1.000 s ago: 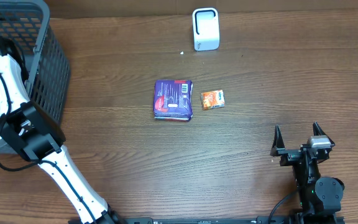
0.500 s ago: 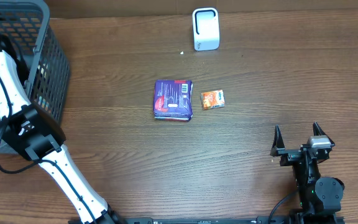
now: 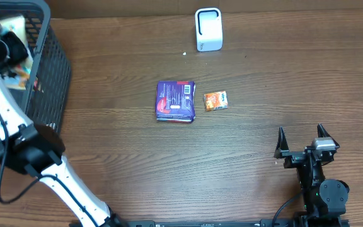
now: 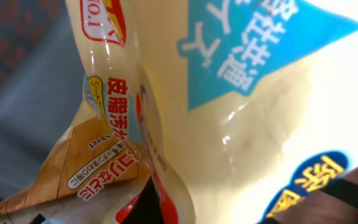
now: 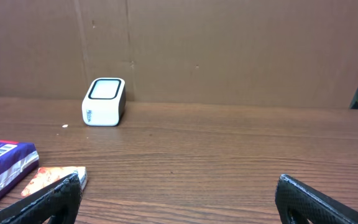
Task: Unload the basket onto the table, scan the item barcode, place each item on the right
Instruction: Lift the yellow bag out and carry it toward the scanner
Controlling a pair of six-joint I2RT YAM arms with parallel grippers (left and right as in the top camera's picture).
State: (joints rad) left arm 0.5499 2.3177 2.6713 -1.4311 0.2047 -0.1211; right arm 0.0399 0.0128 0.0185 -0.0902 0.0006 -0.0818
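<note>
Two grippers: the left gripper (image 3: 9,40) is clenched on a pale yellow packet (image 4: 241,124) at the basket (image 3: 50,75); the right gripper (image 3: 300,130) rests spread wide

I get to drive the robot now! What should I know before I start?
Left gripper: fingers shut on a pale yellow plastic packet, held over the grey mesh basket.
Right gripper: fingers open and empty, parked at the near right of the table.
The white box scanner stands at the far edge. A purple packet and a small orange packet lie side by side mid-table.
Done: the yellow packet is picked up.
Left: carry it to the scanner and show its barcode. The pictures don't show whether the two packets on the table have been scanned.
</note>
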